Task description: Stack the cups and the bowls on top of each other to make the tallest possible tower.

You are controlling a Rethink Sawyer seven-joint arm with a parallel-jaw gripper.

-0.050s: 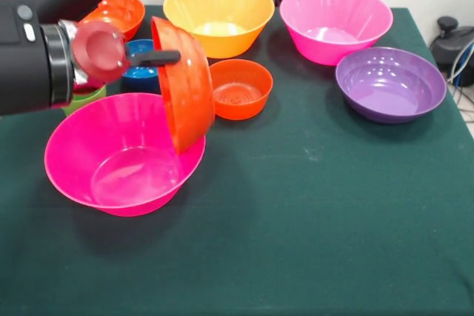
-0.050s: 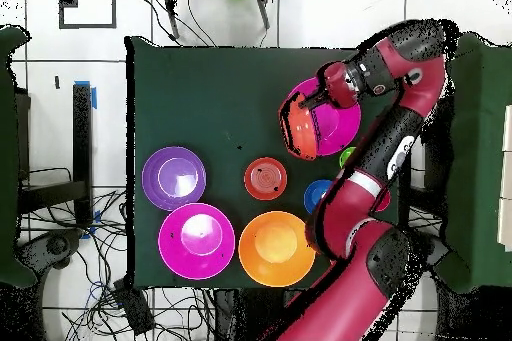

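Gripper (image 1: 167, 57) is clamping the rim of a red-orange bowl (image 1: 185, 94), holding it on edge over a magenta bowl (image 1: 118, 157).

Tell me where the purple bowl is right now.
In the front view the purple bowl sits on the table's right side, just in front of the far magenta bowl, well away from the hand.
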